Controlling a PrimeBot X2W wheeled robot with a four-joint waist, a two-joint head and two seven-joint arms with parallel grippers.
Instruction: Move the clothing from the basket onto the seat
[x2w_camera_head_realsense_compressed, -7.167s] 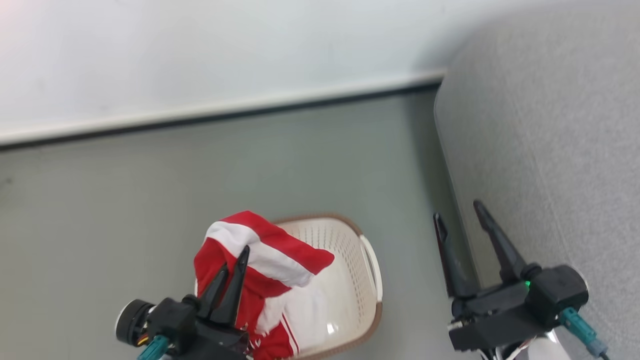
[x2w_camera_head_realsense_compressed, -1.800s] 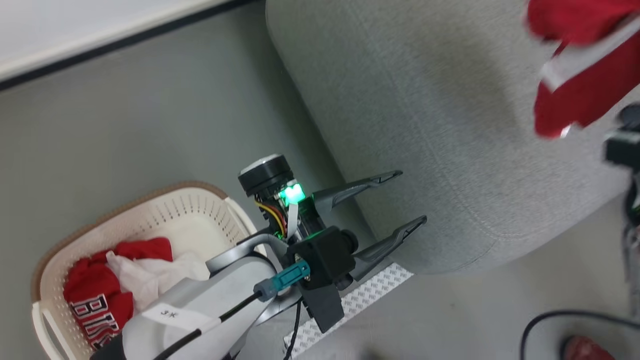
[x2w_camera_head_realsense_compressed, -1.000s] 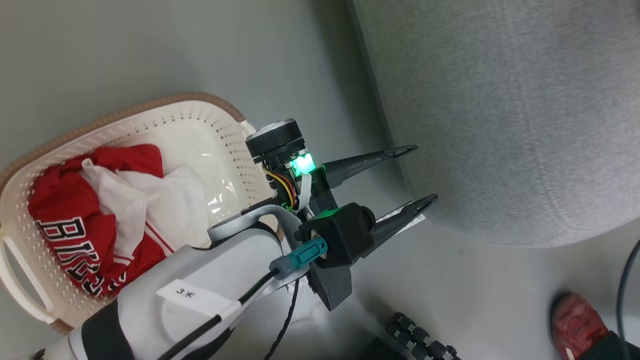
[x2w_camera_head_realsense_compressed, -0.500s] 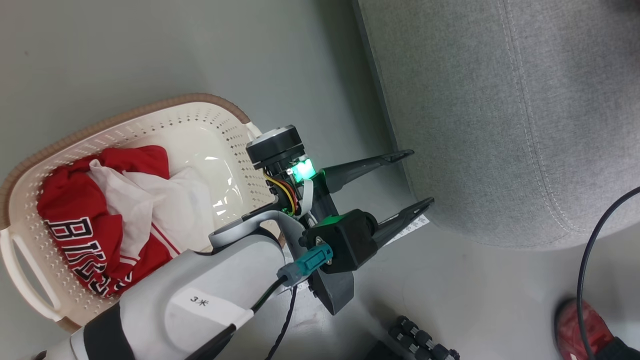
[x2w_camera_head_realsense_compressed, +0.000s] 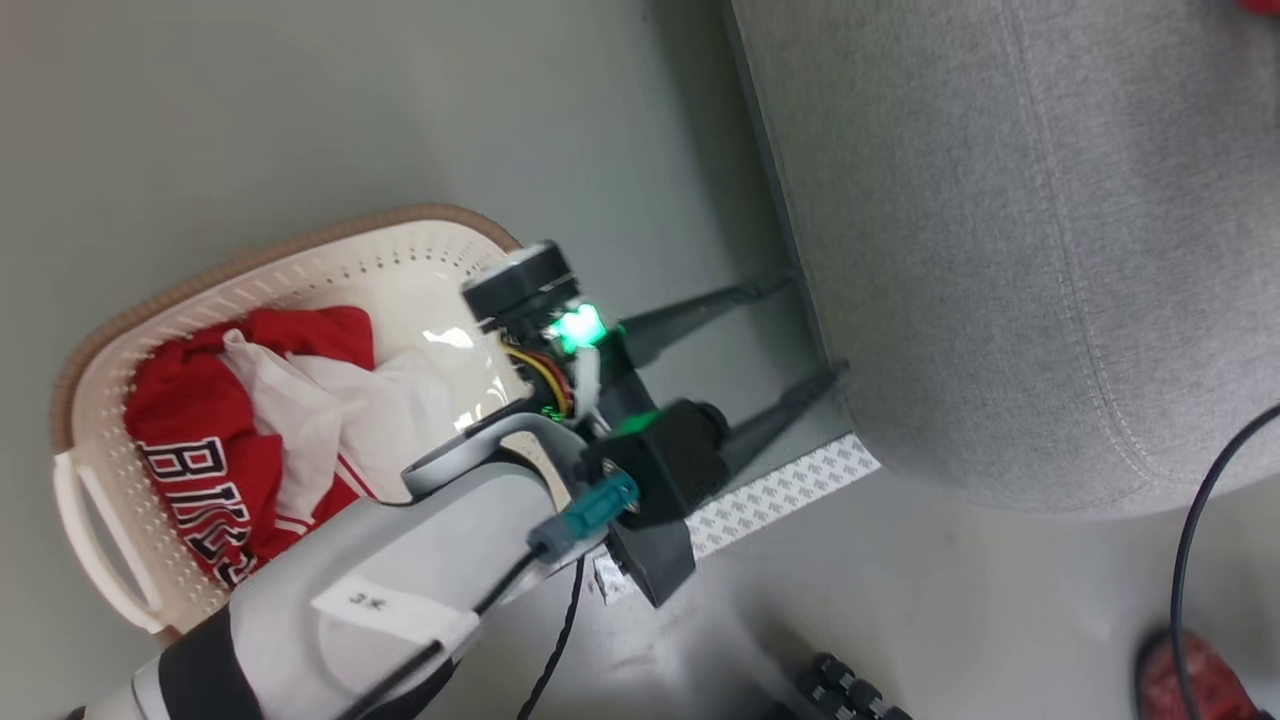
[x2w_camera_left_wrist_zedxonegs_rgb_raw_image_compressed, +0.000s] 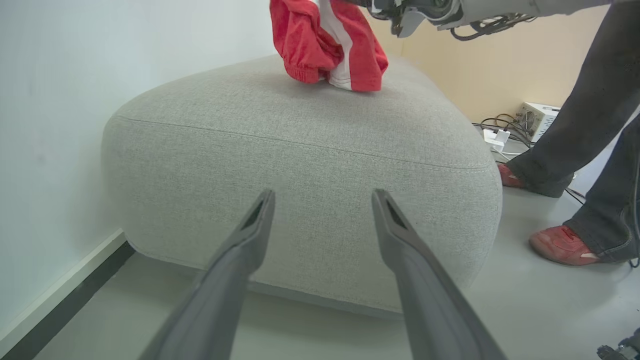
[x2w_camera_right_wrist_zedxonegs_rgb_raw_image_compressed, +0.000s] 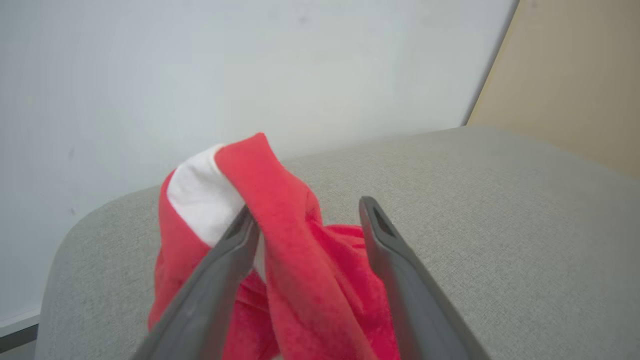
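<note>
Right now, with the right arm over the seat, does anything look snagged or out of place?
Yes. The right gripper stands open over the seat, yet the red garment is draped over one of its fingers, as if caught, its lower end apparently resting on the seat.

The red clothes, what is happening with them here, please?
The robot is emptying the basket onto the seat. Its right gripper, jaws apart, is over the seat with a red and white garment draped over one finger. The left gripper is open and empty, pointing at the seat's side. A red lettered garment lies in the basket. A person stands beside the seat.
</note>
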